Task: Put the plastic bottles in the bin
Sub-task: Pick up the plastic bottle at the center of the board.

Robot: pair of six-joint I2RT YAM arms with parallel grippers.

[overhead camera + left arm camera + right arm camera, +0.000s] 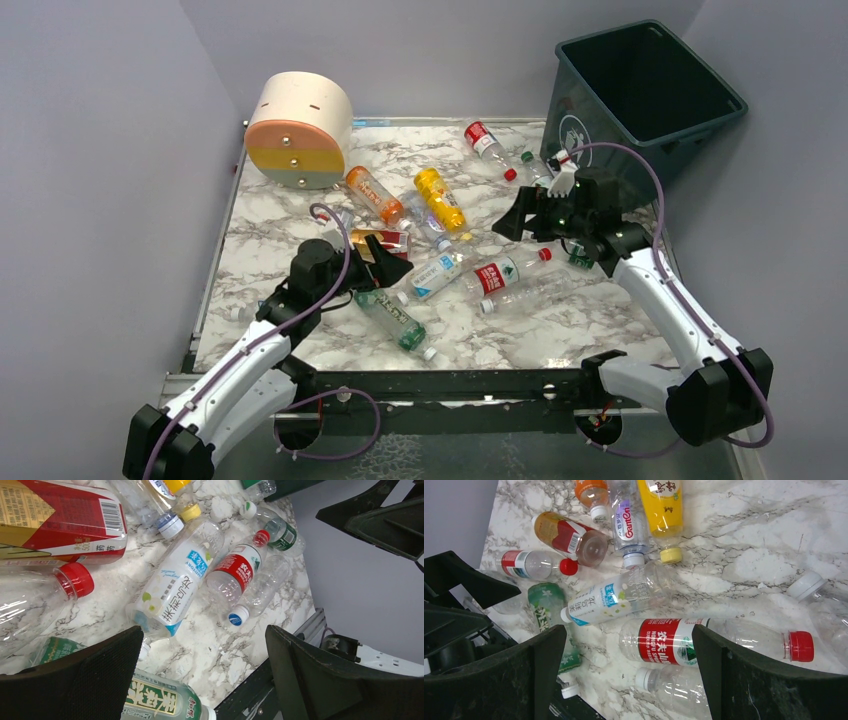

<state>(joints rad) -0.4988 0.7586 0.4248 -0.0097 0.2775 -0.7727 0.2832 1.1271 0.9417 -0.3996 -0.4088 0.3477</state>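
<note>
Green-label bottle cut off by bottom edge; red-label bottle partly behind right fingers.

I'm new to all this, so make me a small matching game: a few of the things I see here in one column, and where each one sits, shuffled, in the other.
Things:
1. bin
2. cream cylinder
3. yellow bottle
4. green-labelled bottle

Places:
a. middle of the table
b. far left
c. closest to the near edge
d. far right

Pairs: 1-d, 2-b, 3-a, 4-c
</note>
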